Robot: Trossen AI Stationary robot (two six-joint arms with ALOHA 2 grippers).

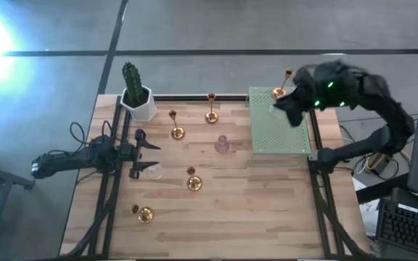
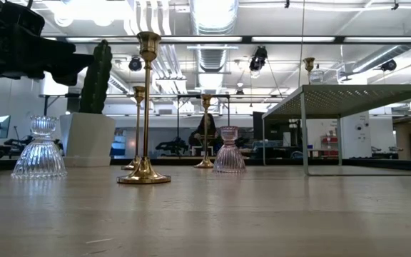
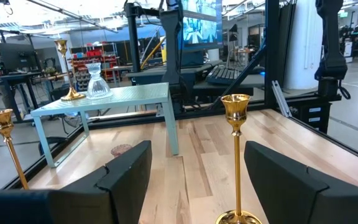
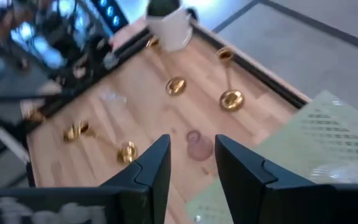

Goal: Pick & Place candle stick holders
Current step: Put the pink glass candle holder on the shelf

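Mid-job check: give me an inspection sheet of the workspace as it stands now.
Surface: wooden table; green perforated stand at its far right.
Job's things: gold holder and clear glass holder on the stand; four gold holders and a pinkish glass holder on the wood.
Clutter: potted cactus at the far left corner.
Grippers: left gripper open, low over the table's left side; right gripper empty, jaws apart, over the stand.
Cables: some off the table's right edge.
Surroundings: keyboard, workshop beyond.

Gold holder (image 1: 281,91) on stand (image 1: 279,130) (far corner), cactus (image 1: 132,78) opposite
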